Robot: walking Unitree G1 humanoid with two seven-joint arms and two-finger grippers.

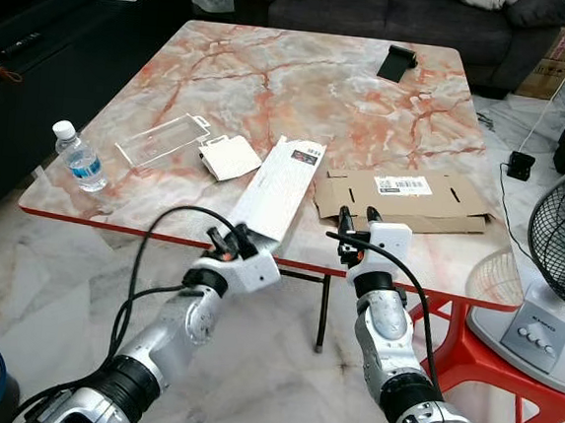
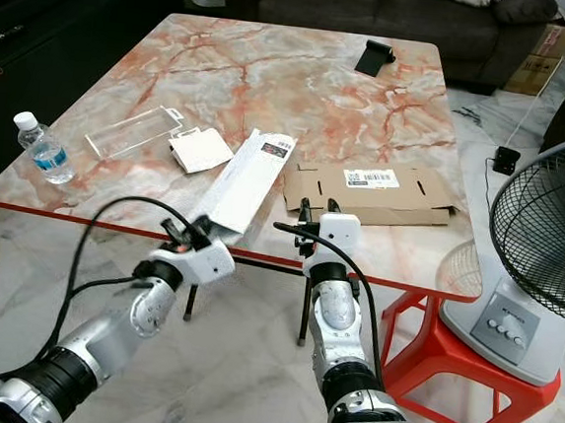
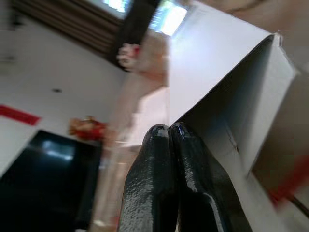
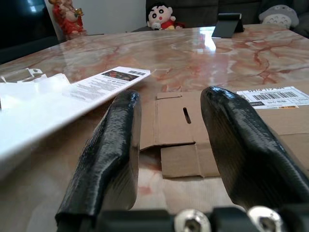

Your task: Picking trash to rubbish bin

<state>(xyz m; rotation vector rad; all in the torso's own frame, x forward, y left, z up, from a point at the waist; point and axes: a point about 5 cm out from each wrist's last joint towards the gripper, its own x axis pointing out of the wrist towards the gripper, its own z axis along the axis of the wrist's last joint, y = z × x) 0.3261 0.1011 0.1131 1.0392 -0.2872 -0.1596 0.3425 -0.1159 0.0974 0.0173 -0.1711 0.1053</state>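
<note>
White oblong carton [image 1: 276,191] in left pincer [image 1: 229,238]'s pinch; right pincer [image 1: 358,219] wide before flat brown cardboard [image 1: 402,197].

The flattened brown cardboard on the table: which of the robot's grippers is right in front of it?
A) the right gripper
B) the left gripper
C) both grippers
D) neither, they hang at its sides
A: the right gripper sits at the table edge with its fingers open toward the flattened brown cardboard; the left gripper is at the long white box.
</note>
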